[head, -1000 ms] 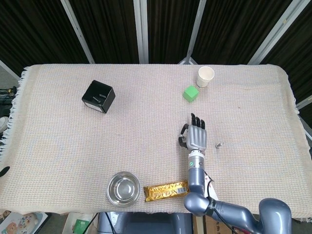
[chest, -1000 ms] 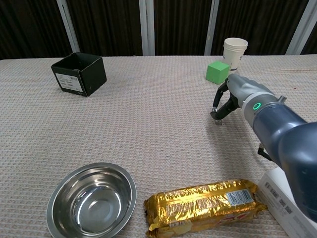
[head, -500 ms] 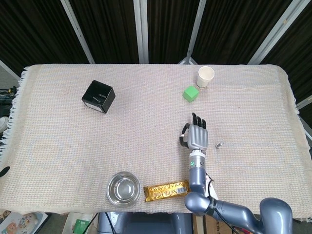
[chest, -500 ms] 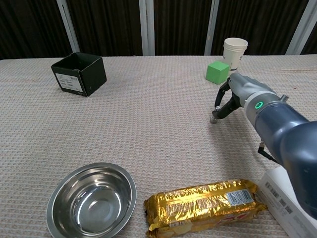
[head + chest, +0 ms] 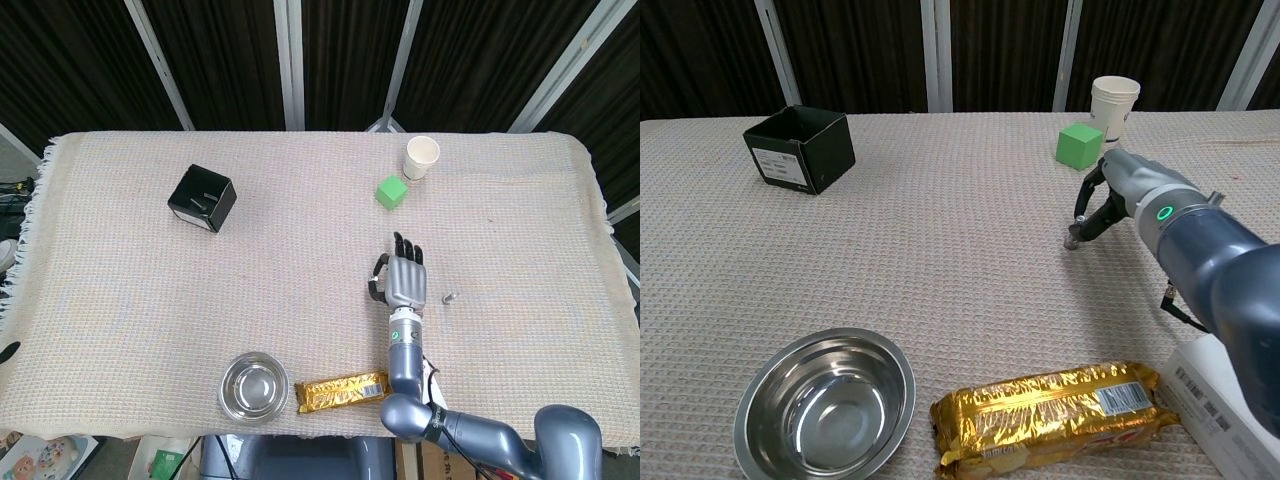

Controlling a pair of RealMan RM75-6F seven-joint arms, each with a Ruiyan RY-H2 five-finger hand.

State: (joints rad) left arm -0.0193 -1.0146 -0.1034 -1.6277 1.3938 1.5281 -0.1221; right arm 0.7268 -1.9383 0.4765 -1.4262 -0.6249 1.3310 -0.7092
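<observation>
One hand, the right hand [image 5: 405,279], holds a small metal piece at the counter [image 5: 150,270], barely moved since half a second ago, green cube [image 5: 391,192] ahead, another small metal piece [image 5: 449,297] beside it.

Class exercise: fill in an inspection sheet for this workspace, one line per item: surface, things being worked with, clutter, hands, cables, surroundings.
Surface: beige woven cloth covers the table.
Things being worked with: small metal piece in the right hand; green cube nearest ahead of the right hand, apart from it.
Clutter: paper cup, black box, steel bowl, gold snack pack, another small metal piece.
Hands: right hand holds a small metal piece, fingers extended; left hand unseen.
Cables: black cable at the right arm.
Surroundings: dark slatted panels behind.
</observation>
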